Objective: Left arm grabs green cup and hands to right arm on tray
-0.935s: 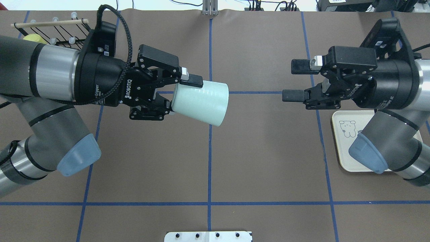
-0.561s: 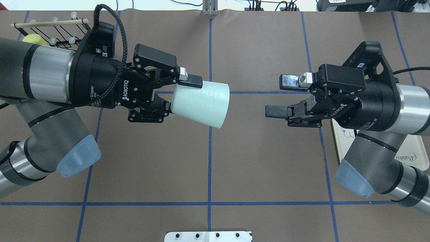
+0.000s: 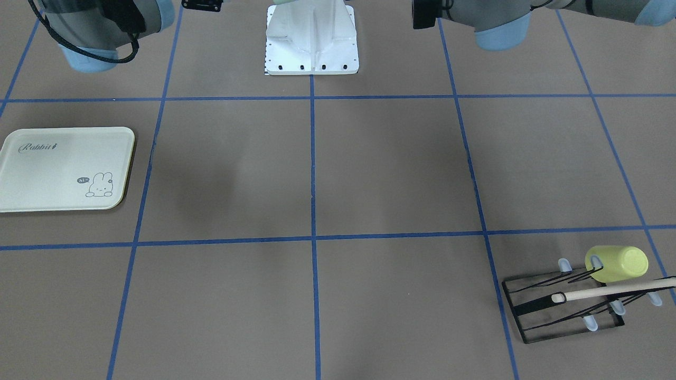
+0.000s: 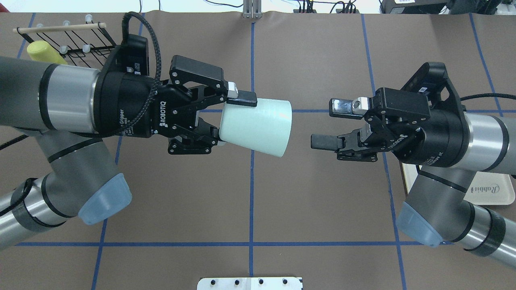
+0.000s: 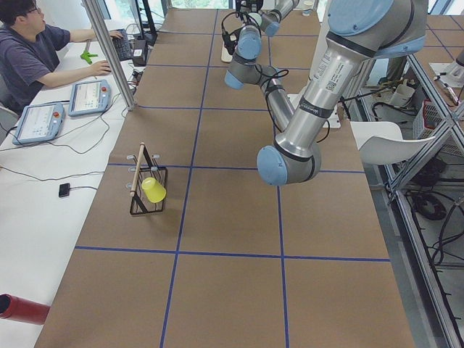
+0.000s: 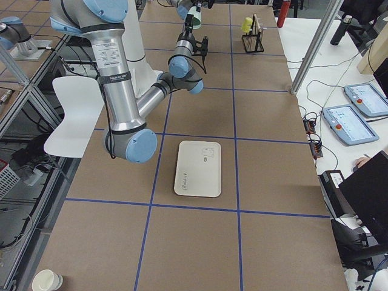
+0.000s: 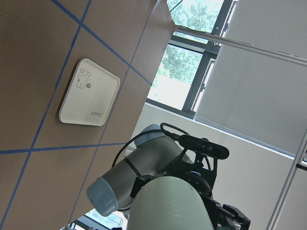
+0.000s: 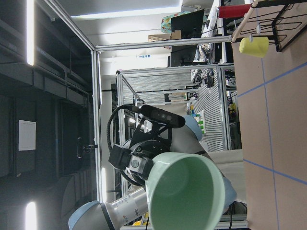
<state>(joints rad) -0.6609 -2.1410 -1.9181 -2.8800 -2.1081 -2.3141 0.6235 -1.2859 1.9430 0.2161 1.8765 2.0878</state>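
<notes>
The pale mint green cup (image 4: 258,127) lies sideways in the air above the table's middle, its open mouth toward the right arm. My left gripper (image 4: 225,119) is shut on the cup's base end. My right gripper (image 4: 331,124) is open and empty, its fingers pointing at the cup's mouth with a small gap between. The right wrist view looks into the cup's mouth (image 8: 187,191). The left wrist view shows the cup's side (image 7: 168,206). The cream tray (image 3: 63,169) lies flat on the table on my right side, partly hidden under the right arm in the overhead view (image 4: 489,189).
A yellow-green cup (image 4: 42,52) hangs on a black wire rack (image 4: 76,40) with a wooden bar at the far left corner. A white mounting plate (image 3: 311,47) sits at the robot's base. An operator (image 5: 29,43) sits beside the table's far right corner.
The left arm carried the cup a little to the right, toward the middle. The right gripper moved left toward the cup's mouth, so the gap narrowed.
</notes>
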